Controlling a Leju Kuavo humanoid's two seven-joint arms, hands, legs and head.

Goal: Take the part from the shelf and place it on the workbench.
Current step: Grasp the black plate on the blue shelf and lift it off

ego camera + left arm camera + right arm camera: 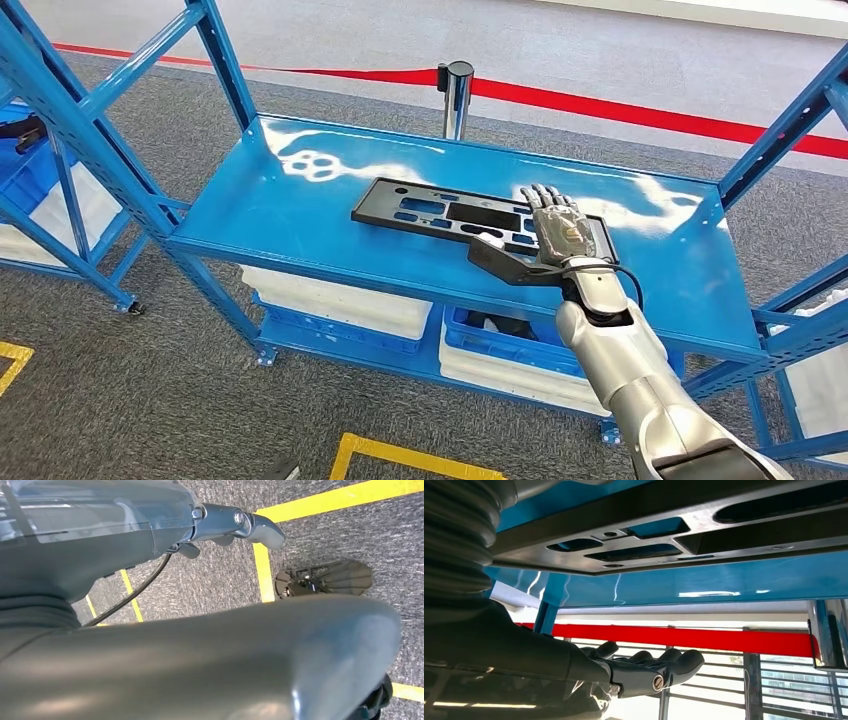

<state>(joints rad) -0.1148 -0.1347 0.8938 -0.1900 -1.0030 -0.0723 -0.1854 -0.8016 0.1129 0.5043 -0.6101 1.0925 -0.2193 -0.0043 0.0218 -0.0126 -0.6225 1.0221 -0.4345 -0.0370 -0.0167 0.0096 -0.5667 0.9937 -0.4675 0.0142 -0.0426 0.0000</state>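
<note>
Head view: stanchion behind shelf

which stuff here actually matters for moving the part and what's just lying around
Job:
- black part, flat on the blue shelf
- right hand, fingers apart over the part's end

Lying about:
- white bins on the lower level
- chrome post with red belt
- yellow floor lines
</note>
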